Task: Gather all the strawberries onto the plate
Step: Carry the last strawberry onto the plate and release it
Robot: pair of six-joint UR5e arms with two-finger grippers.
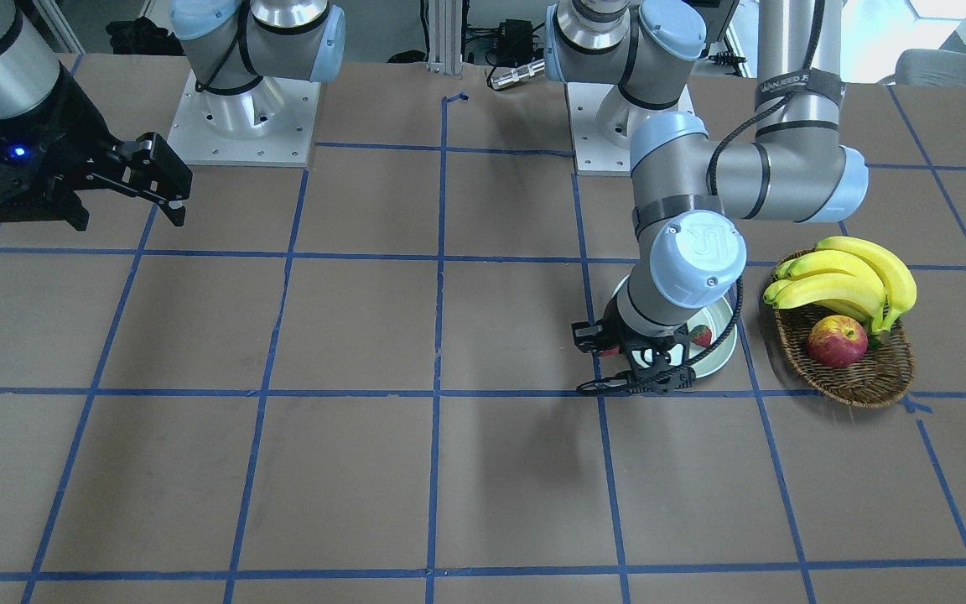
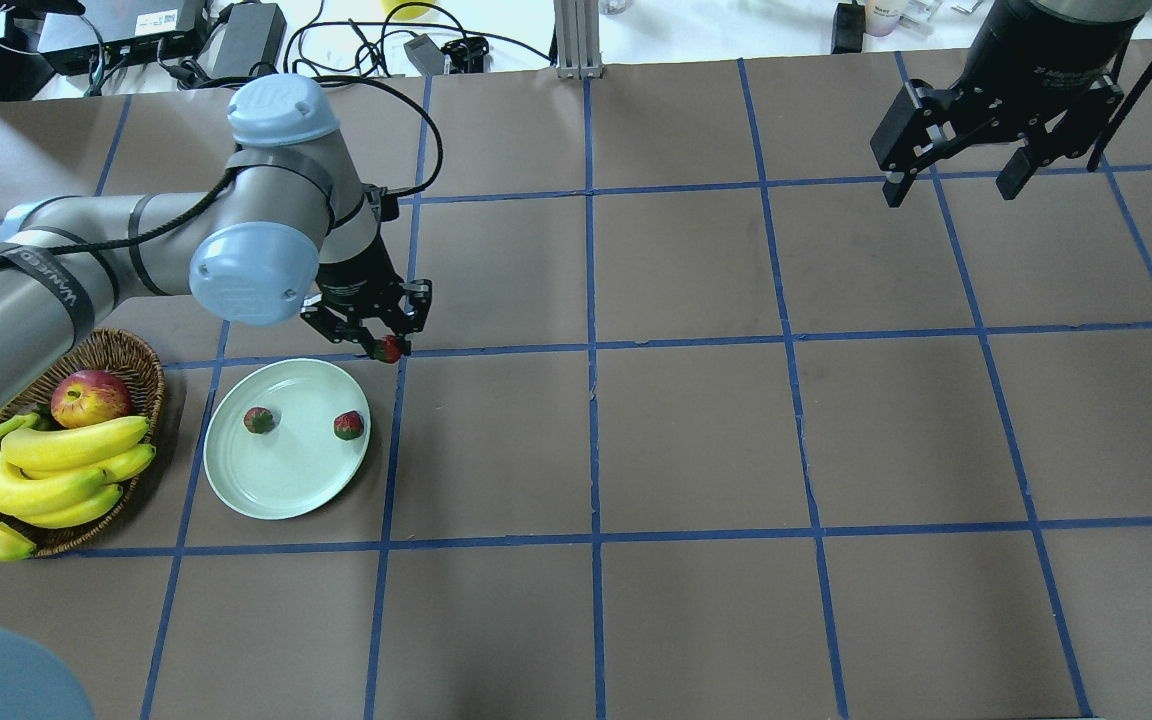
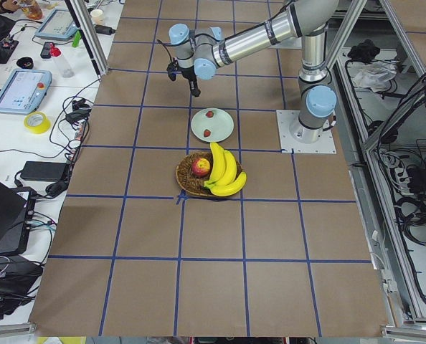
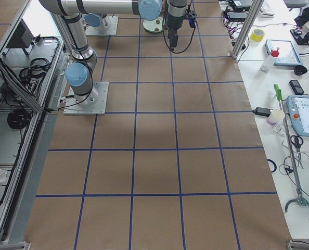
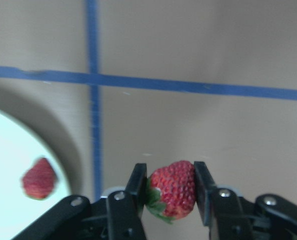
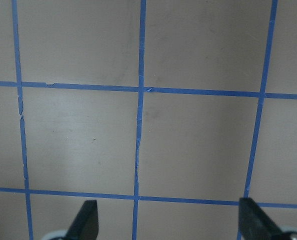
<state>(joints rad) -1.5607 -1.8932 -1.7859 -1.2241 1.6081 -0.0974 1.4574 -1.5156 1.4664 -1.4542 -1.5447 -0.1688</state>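
Strawberries (image 2: 348, 426): red with green caps; the strawberry (image 5: 171, 189) seen close shows fine seed dimpling. Plate (image 2: 276, 490): plain pale mint-white, glossy; basket (image 2: 131, 358): brown woven wicker; apple (image 2: 90, 397): red flushed with yellow; bananas (image 2: 66, 445): yellow, greenish at the stems. Table (image 2: 696, 440): matte brown, gridded with blue tape lines (image 2: 592, 440).

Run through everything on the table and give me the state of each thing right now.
Left gripper: shut on the third strawberry, beside the plate.
Right gripper: open, empty.
Third strawberry: clamped between the fingers, not yet over the plate.
Other two strawberries: lying apart in the plate.
Plate: right side up, holding two strawberries.
Basket: holds apple and bananas.
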